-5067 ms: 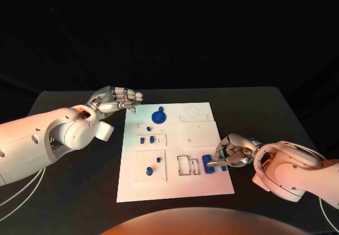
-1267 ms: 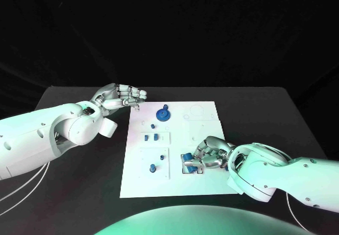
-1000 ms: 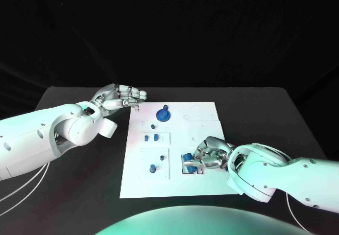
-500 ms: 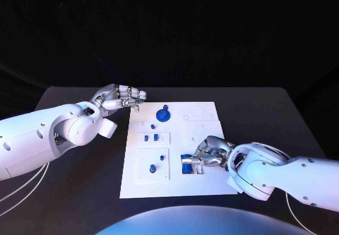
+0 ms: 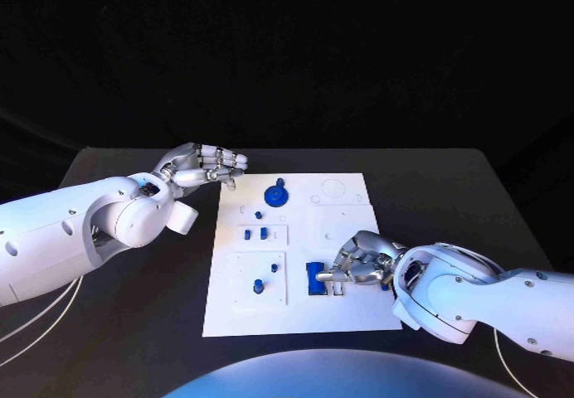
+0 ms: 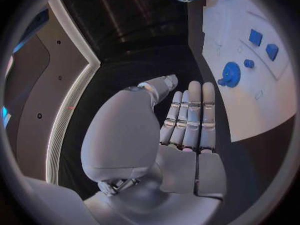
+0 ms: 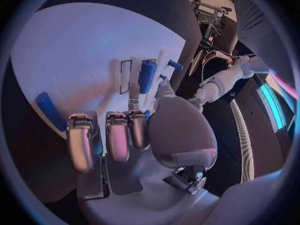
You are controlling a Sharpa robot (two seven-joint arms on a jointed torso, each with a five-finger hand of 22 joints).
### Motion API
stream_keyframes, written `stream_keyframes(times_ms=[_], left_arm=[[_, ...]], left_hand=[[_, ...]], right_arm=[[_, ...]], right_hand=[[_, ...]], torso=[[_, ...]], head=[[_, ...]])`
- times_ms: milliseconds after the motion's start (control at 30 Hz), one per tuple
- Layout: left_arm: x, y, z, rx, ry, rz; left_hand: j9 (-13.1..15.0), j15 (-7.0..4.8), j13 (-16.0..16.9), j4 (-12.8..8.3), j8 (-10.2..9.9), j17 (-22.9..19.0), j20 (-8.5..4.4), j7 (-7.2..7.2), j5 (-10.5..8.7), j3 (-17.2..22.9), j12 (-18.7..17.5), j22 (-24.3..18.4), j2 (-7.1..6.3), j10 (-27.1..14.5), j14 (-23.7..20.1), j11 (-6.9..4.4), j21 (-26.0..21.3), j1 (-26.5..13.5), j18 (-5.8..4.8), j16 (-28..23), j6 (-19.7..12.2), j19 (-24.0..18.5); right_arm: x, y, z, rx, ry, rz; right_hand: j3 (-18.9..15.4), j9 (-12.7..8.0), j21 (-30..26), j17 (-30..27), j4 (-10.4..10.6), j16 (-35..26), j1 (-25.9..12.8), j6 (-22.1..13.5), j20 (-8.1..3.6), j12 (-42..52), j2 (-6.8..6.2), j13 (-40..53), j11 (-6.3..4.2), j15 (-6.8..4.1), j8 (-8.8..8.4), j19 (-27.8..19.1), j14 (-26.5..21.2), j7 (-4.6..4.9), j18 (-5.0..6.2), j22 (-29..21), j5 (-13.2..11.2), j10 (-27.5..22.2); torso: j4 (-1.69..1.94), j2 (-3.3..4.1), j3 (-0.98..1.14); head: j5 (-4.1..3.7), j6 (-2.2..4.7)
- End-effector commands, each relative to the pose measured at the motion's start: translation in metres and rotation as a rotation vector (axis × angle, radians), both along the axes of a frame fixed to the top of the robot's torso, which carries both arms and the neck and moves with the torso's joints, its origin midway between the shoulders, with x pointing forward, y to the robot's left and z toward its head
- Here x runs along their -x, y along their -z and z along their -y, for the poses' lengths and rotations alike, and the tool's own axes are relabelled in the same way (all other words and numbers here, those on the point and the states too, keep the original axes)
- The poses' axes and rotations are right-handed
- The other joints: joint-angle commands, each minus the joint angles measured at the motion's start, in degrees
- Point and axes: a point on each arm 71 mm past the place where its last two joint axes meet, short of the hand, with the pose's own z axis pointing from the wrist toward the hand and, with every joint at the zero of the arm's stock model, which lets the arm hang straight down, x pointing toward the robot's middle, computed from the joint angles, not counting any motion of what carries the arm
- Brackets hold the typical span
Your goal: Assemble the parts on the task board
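Two hands share this job, and going left to right I begin with my left hand (image 5: 201, 166), which hangs over the black table (image 5: 132, 332) just off the far-left corner of the task board (image 5: 347, 319). Its fingers are held out nearly straight and nothing is in them.

On the white board itself, a round blue gear (image 5: 274, 196) sits near the far edge with a small peg just beyond it. Nearer to me come two small blue blocks (image 5: 255, 234), then two more small blue parts in a square recess (image 5: 265, 276).

Right of those, a blue bar (image 5: 314, 278) lies at a slot on the near half of the board, and my right hand (image 5: 362, 259) is bent down over it. The fingertips look to be touching or pinching the bar's right side, but I cannot tell whether I truly grip it or only press on it.

That doubt is the risk, as I judge it. If the bar is tilted against the slot's rim, pushing down could jam it or flick it out across the board. An uneven squeeze could also twist it, and a sideways shove might slide the whole board on the table.
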Motion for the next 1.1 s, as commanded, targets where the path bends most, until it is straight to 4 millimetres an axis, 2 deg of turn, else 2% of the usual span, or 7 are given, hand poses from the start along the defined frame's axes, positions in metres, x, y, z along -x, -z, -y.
stream_keyframes(times_ms=[33, 100, 333, 567, 733, 800, 1100], left_arm=[[0.000, -0.001, 0.002, 0.013, 0.008, 0.004], [0.000, -0.002, 0.001, 0.015, 0.005, 0.007], [0.000, -0.003, 0.001, 0.032, -0.010, 0.017], [0.000, -0.004, 0.003, 0.043, -0.013, 0.022], [0.000, -0.004, 0.005, 0.047, -0.010, 0.022], [0.000, -0.004, 0.005, 0.048, -0.009, 0.021], [0.000, -0.003, 0.005, 0.046, -0.006, 0.015]], left_hand=[[-0.08, -0.16, -0.08, -0.05, 0.33, -0.05, 0.03, 0.35, 0.30, -0.44, 0.25, -0.07, 0.57, -0.30, -0.43, -0.08, -0.38, 0.04, 0.68, -0.12, -0.08, -0.48], [-0.12, -0.15, -0.08, -0.06, 0.34, -0.07, 0.04, 0.36, 0.32, -0.46, 0.34, -0.10, 0.65, -0.41, -0.46, -0.06, -0.44, 0.03, 0.69, -0.11, -0.15, -0.47], [-0.13, -0.15, -0.06, -0.05, 0.34, -0.07, 0.05, 0.36, 0.31, -0.47, 0.42, -0.11, 0.68, -0.35, -0.46, -0.07, -0.46, 0.01, 0.68, -0.09, -0.17, -0.47], [-0.13, -0.15, -0.04, -0.01, 0.35, -0.07, 0.06, 0.36, 0.30, -0.50, 0.53, -0.12, 0.71, -0.23, -0.44, -0.08, -0.48, -0.05, 0.68, -0.07, -0.18, -0.46], [-0.13, -0.15, -0.04, -0.01, 0.35, -0.07, 0.06, 0.36, 0.30, -0.50, 0.53, -0.12, 0.71, -0.23, -0.44, -0.08, -0.48, -0.05, 0.68, -0.07, -0.18, -0.46], [-0.13, -0.15, -0.04, -0.01, 0.35, -0.07, 0.06, 0.36, 0.30, -0.50, 0.53, -0.12, 0.71, -0.23, -0.44, -0.08, -0.48, -0.05, 0.68, -0.07, -0.18, -0.46], [-0.13, -0.15, -0.04, -0.01, 0.35, -0.07, 0.06, 0.36, 0.30, -0.50, 0.53, -0.12, 0.71, -0.23, -0.44, -0.08, -0.48, -0.05, 0.68, -0.07, -0.18, -0.46]], right_arm=[[0.001, -0.005, 0.005, -0.034, -0.020, 0.023], [-0.001, -0.009, 0.014, -0.043, 0.001, 0.047], [-0.011, -0.023, 0.063, -0.018, 0.079, 0.167], [-0.007, -0.029, 0.095, 0.065, 0.092, 0.247], [0.000, -0.025, 0.105, 0.139, 0.083, 0.254], [0.002, -0.021, 0.107, 0.161, 0.080, 0.243], [0.011, 0.000, 0.105, 0.229, 0.068, 0.181]], right_hand=[[0.79, -0.10, -0.66, 9.23, 0.12, -0.11, 3.01, -1.10, -0.41, 0.21, -0.24, 10.86, 0.33, -0.40, -0.23, 5.55, 4.80, 0.30, -0.56, 14.73, -0.17, 3.54], [1.04, -0.36, -1.16, 8.88, 0.10, -0.23, 4.36, -2.05, -0.27, 0.13, -0.26, 10.84, 0.63, -0.17, -0.92, 5.35, 4.73, 0.69, -0.45, 14.58, -0.19, 3.48], [1.31, -1.26, -1.28, 8.83, -0.61, -0.28, 9.31, -4.27, 0.49, -0.26, -0.47, 10.68, 1.70, 0.73, -3.43, 5.30, 4.71, 1.93, -0.42, 14.55, -0.22, 3.23], [1.28, -1.45, -0.85, 9.03, -0.63, -0.22, 10.05, -4.39, 0.64, -0.19, -0.55, 10.75, 1.86, 0.88, -3.92, 5.47, 4.75, 2.10, -0.52, 14.68, -0.20, 3.25], [1.28, -1.38, -0.60, 9.12, -0.32, -0.19, 10.57, -2.95, 0.72, -0.12, -0.19, 10.82, 1.72, 0.85, -3.72, 5.56, 4.77, 1.85, -0.57, 14.75, -0.22, 3.31], [1.18, -1.25, -0.53, 9.19, -0.13, -0.17, 10.65, -2.15, 0.69, -0.13, -0.09, 10.82, 1.55, 0.73, -3.49, 5.59, 4.78, 1.63, -0.59, 14.77, -0.23, 3.32], [0.68, -0.82, -0.74, 8.85, 0.32, -0.29, 10.06, -1.05, 0.50, -0.48, -0.04, 10.61, 1.23, 0.46, -3.09, 5.51, 4.70, 1.26, -0.54, 14.71, -0.26, 3.20]], torso=[[-0.02, 0.01, 0.04], [-0.02, 0.00, 0.01], [0.04, -0.09, -0.13], [-0.22, -0.03, -0.02], [-0.30, -0.06, -0.03], [-0.21, -0.04, -0.04], [-0.06, 0.02, -0.02]], head=[[-0.14, 0.08], [-0.39, 0.13], [-1.53, 0.25], [-2.49, 0.60], [-2.96, 0.58], [-3.07, 0.59], [-3.10, 0.33]])
